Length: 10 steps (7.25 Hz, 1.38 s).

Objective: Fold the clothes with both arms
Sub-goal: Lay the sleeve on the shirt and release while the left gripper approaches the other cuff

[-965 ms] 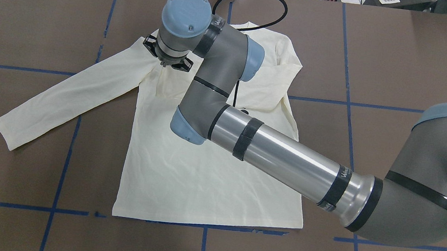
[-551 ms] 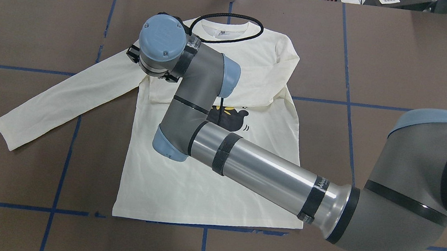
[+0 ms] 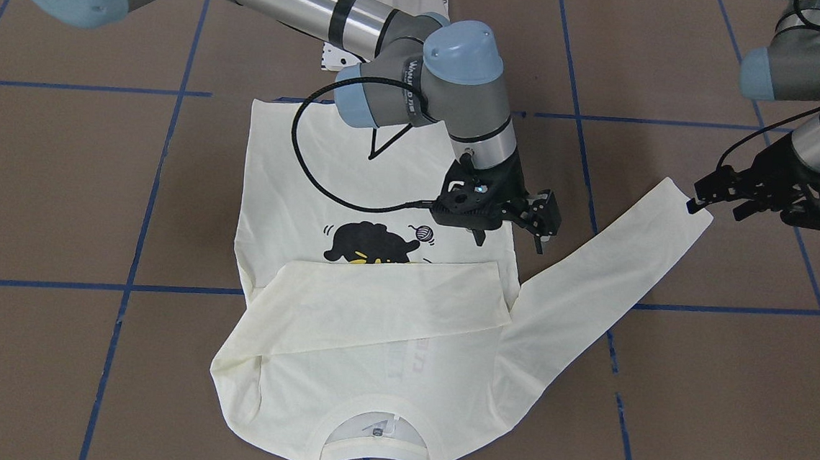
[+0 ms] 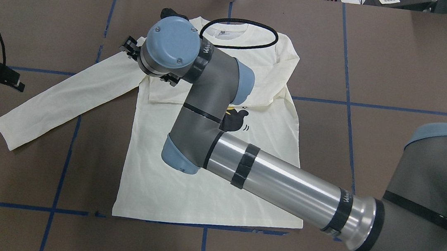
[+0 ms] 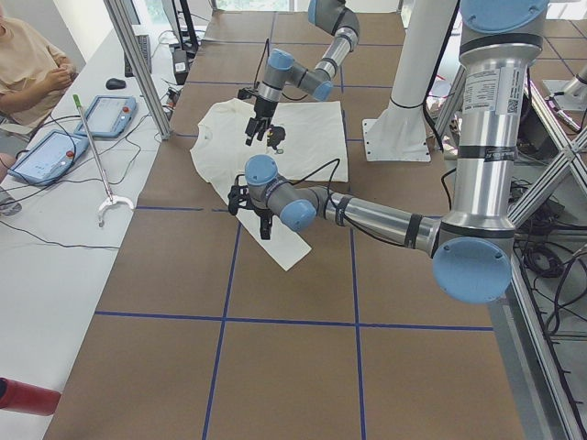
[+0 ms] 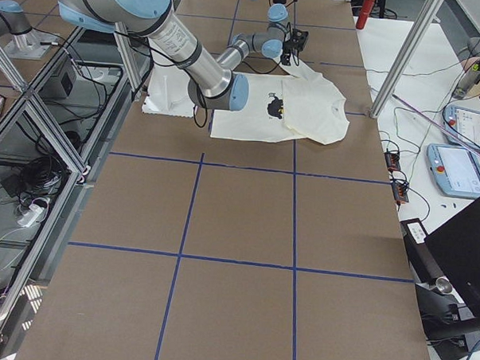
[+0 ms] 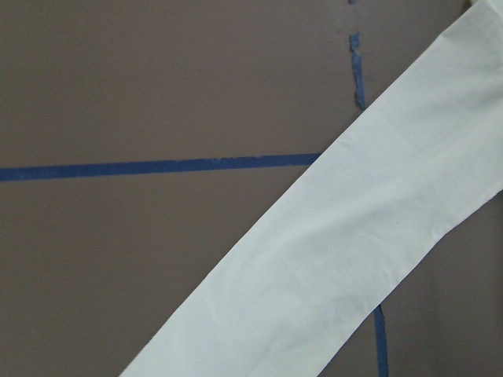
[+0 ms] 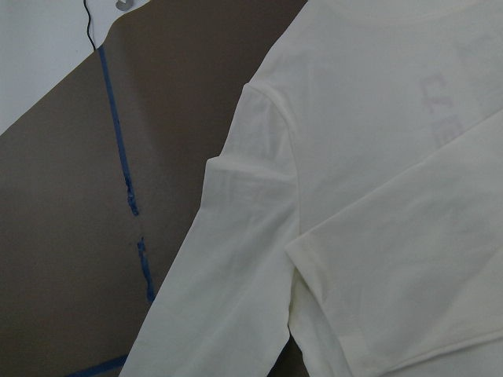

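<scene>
Entry of the left black two-finger hand [image 3: 713,208] into the overhead view was new; its jaws stood apart, empty, near the outstretched sleeve [image 4: 64,100]. The right black two-finger hand [image 3: 510,243] had shifted slightly, spread open above the cream long-sleeved cat-print shirt [image 4: 200,189], which lay on the brown, blue-taped counter [image 4: 401,57]. A person [image 5: 23,64] sat beside a white side table [image 5: 55,211].

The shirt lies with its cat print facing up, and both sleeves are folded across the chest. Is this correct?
Not quite: only one sleeve is folded across the chest. The other sleeve lies stretched out on the table, as the exterior front-facing view shows.
</scene>
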### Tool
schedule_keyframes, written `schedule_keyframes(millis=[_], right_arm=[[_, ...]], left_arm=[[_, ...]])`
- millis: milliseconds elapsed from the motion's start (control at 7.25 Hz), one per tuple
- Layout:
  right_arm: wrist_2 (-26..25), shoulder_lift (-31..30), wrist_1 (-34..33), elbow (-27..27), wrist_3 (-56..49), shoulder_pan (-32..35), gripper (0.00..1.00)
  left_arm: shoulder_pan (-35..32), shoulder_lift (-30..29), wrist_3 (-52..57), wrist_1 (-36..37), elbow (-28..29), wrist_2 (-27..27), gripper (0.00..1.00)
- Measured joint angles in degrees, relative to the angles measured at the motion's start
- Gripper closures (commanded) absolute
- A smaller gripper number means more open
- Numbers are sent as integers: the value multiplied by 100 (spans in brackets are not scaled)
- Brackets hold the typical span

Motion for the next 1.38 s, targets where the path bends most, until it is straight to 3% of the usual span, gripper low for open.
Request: schedule_keyframes(millis=[276, 551, 1241, 1378], right_arm=[[345, -1026, -391, 1415, 16, 225, 1], [615, -1679, -416, 2055, -40, 419, 1], [899, -2035, -383, 2289, -113, 571, 1], [893, -2045, -384, 2294, -110, 571, 1]], left_arm=[[164, 69, -235, -219, 453, 169, 30], [189, 152, -251, -302, 688, 174, 30], [495, 283, -244, -333, 782, 180, 38], [535, 285, -241, -335, 819, 182, 58]])
